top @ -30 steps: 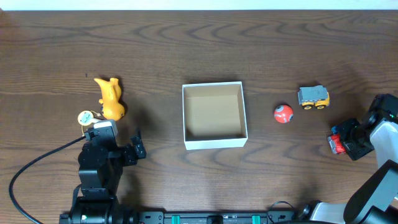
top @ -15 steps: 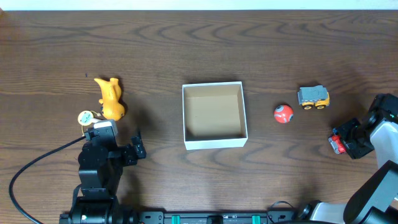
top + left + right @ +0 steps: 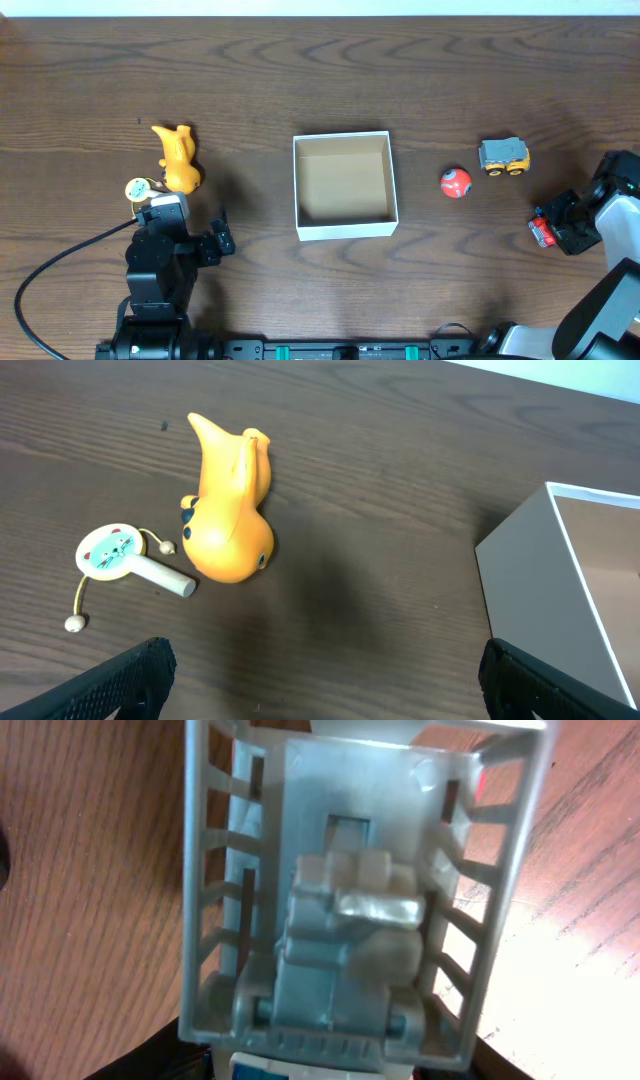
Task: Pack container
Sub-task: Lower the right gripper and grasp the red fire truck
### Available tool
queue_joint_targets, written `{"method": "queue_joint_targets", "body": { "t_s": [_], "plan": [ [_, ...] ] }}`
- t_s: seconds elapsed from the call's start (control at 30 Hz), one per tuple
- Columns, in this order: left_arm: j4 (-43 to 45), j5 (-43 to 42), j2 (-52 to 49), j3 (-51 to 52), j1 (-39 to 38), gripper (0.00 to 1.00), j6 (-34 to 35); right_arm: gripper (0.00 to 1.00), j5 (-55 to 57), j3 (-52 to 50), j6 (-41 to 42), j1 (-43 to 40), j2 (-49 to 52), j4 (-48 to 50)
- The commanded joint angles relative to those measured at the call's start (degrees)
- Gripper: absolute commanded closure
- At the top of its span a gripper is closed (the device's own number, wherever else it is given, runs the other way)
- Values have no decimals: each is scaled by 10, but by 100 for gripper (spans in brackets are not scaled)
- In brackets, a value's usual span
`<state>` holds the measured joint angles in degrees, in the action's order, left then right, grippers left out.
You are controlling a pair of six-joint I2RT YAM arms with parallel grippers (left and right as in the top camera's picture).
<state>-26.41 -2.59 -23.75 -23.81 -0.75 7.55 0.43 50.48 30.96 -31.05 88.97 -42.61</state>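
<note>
The container (image 3: 346,229), a square white box with a brown inside, stands empty at the table's middle; its white wall also shows in the left wrist view (image 3: 525,575). My right gripper (image 3: 549,230) at the far right is shut on a red toy truck (image 3: 541,231). The truck's grey ladder cage (image 3: 350,890) fills the right wrist view. My left gripper (image 3: 216,241) is open and empty, left of and nearer than the container, with bare table between its fingers (image 3: 320,695).
A yellow toy animal (image 3: 179,159) (image 3: 228,500) and a small round rattle (image 3: 138,188) (image 3: 115,555) lie at the left. A red ball (image 3: 455,183) and a grey-yellow toy truck (image 3: 503,156) lie right of the container.
My right gripper has closed on the red toy truck. The left arm has not moved.
</note>
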Motion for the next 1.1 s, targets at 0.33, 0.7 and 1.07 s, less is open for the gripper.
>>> {"method": "queue_joint_targets", "body": {
  "t_s": [0.33, 0.7, 1.07],
  "plan": [
    [1, 0, -1, -14, 3, 2, 5, 95, 7, -4, -4, 7, 2, -5],
    [1, 0, -1, -14, 3, 2, 5, 99, 11, -4, -4, 7, 2, -5],
    [1, 0, -1, -14, 3, 2, 5, 98, 11, -4, -4, 8, -48, -7]
  ]
}}
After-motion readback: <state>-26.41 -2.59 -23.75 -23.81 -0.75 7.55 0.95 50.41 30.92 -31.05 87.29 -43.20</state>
